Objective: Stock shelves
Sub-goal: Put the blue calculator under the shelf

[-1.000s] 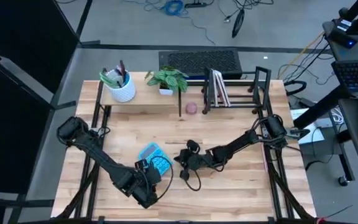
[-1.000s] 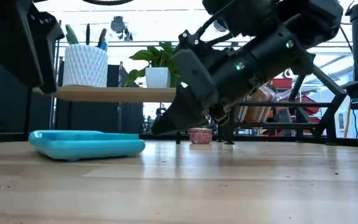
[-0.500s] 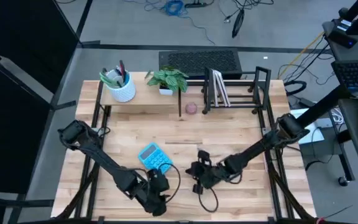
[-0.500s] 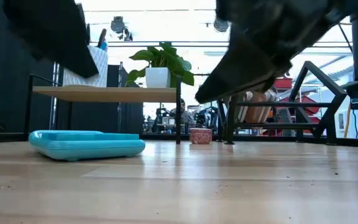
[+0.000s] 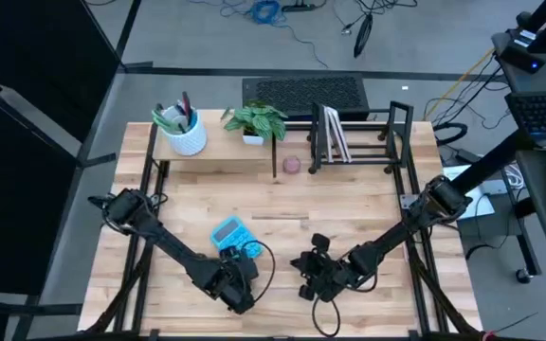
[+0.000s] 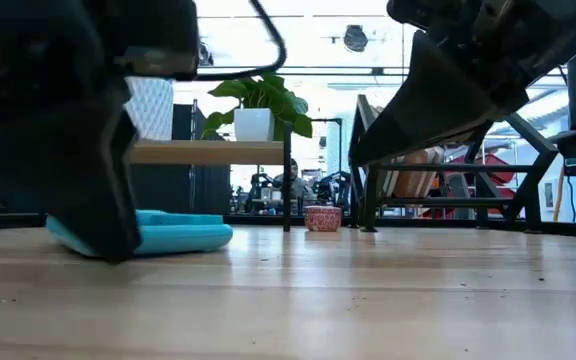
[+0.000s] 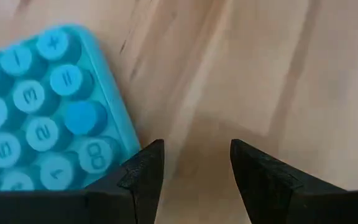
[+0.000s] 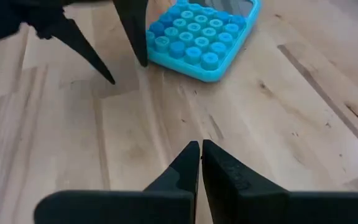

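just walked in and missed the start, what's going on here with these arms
The left gripper is open and low over the table, right beside the teal calculator, which lies flat, ungripped. The right gripper is shut and empty nearby. At the back, the wooden shelf holds a pen cup and a plant; the black rack holds books.

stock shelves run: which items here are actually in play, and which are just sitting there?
In play:
- flat turquoise calculator on the table
- left gripper, open beside the calculator
- right gripper, shut over bare table

Just sitting there:
- low pale-wood riser shelf
- black metal wire-frame rack
- white pen cup and potted green plant on the riser
- small pink pot
- books in the rack
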Controlling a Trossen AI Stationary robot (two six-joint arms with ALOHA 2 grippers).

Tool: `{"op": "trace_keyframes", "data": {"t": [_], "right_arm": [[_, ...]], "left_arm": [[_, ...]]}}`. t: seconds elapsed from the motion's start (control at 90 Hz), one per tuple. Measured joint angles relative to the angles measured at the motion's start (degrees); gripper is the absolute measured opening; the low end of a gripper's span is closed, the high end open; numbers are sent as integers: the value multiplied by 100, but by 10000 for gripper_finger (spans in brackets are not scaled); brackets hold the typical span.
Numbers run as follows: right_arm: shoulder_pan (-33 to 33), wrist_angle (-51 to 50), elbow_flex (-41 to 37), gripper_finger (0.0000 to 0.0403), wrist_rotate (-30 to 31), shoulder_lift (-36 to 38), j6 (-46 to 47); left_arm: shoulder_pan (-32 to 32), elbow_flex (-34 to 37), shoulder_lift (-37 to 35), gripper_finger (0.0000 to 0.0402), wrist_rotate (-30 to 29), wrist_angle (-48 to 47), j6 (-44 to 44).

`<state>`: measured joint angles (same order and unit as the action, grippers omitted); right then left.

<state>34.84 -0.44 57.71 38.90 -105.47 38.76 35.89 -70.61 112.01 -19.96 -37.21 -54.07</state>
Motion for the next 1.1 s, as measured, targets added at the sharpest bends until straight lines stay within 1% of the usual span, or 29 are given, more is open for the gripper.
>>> {"op": "trace_keyframes", "data": {"t": [0.1,0.222,0.311,0.389,0.456,0.622,0.733,0.9,1.1], "right_arm": [[12,-14,0,2,27,0,-45],[6,-58,0,2,31,-2,-41],[3,-64,0,2,40,-4,-43],[3,-70,0,2,40,-4,-41],[3,-73,0,2,40,-6,-41],[3,-75,-2,2,39,-7,-41],[3,-75,-2,2,27,-7,-41],[3,-73,-2,2,-15,-7,98],[3,-69,-2,2,-19,-7,110]], "left_arm": [[93,-13,0,173,-51,-547,-257],[230,-7,0,173,-368,-1421,-623],[289,21,4,173,-588,-2145,-1109],[306,17,6,173,-737,-2352,-1608],[354,17,-4,173,-796,-2338,-1924],[622,13,-11,173,-835,-1888,-2516],[891,13,-13,173,-1204,-1868,-3337],[1291,11,2,173,-2067,-1907,-4636],[1439,11,375,173,-2133,-1974,-5654]]}}
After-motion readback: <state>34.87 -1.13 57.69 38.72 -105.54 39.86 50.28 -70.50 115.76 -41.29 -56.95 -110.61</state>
